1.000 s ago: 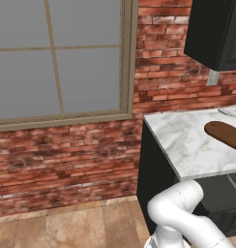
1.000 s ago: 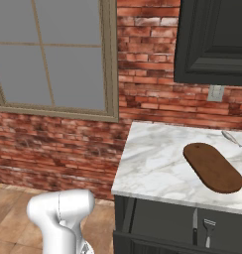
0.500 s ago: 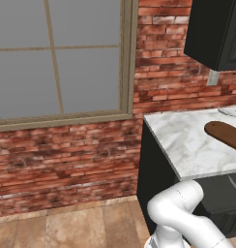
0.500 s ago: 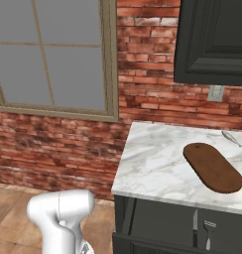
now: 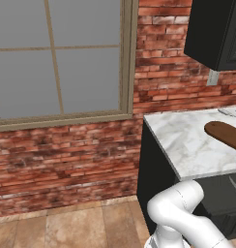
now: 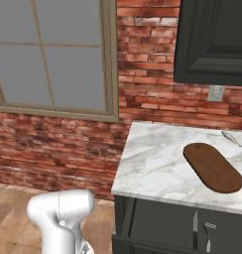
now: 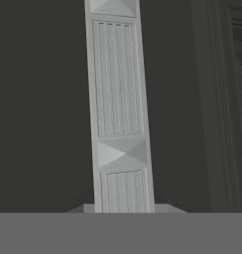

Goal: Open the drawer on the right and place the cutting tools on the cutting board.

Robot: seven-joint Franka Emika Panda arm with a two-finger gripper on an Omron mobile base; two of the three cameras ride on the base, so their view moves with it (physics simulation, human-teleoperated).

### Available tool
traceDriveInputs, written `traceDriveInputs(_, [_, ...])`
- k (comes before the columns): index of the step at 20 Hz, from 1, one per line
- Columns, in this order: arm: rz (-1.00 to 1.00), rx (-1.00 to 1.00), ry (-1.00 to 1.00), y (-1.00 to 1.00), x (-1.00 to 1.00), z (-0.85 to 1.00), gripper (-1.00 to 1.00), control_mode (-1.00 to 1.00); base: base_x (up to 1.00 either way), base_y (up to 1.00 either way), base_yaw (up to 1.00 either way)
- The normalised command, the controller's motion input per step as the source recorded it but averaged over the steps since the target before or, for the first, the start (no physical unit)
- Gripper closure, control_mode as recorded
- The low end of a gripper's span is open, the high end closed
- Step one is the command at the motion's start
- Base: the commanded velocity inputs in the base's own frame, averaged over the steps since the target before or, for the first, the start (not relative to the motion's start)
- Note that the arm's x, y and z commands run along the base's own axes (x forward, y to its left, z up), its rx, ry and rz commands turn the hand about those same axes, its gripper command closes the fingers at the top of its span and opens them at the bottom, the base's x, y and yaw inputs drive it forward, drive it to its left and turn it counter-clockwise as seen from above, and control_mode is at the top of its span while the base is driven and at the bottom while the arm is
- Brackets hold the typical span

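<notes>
The reddish-brown cutting board [image 6: 212, 167] lies on the marble counter [image 6: 157, 163]; its rounded end also shows at the right edge of the left base view [image 5: 226, 134]. Below the counter's front edge the drawer [image 6: 162, 223] stands pulled out. In it lies a slim cutting tool [image 6: 195, 227] with a dark handle and a silver blade. The hand view looks from very close at the ribbed grey drawer handle [image 7: 120, 124], which runs down its middle to where my gripper's fingers sit. The fingertips themselves are hidden, and the gripper appears shut on that handle.
A peeler [image 6: 208, 234] lies beside the tool in the drawer. A small silver utensil [image 6: 232, 138] rests on the counter behind the board. A dark wall cabinet [image 6: 212, 39] hangs above; brick wall and a window [image 6: 53, 54] are to the left.
</notes>
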Motion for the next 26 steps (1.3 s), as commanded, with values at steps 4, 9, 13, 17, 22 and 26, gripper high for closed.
traceDriveInputs(4, [0.0, 0.0, 0.0, 0.0, -0.07, 0.0, 1.0, -1.0, 0.0, 0.0, 0.0])
traceDriveInputs(9, [0.0, 0.0, 0.0, 0.0, -0.12, 0.0, 1.0, -1.0, 0.0, 0.0, 0.0])
traceDriveInputs(13, [0.0, 0.0, 0.0, 0.0, -0.12, 0.0, 1.0, -1.0, 0.0, 0.0, 0.0])
traceDriveInputs(17, [0.0, 0.0, 0.0, 0.0, -0.1, 0.0, 1.0, -1.0, 0.0, 0.0, 0.0])
traceDriveInputs(22, [0.0, 0.0, 0.0, 0.0, -0.06, 0.0, 1.0, -1.0, 0.0, 0.0, 0.0])
traceDriveInputs(26, [0.0, 0.0, 0.0, 0.0, -0.03, 0.0, 1.0, -1.0, 0.0, 0.0, 0.0])
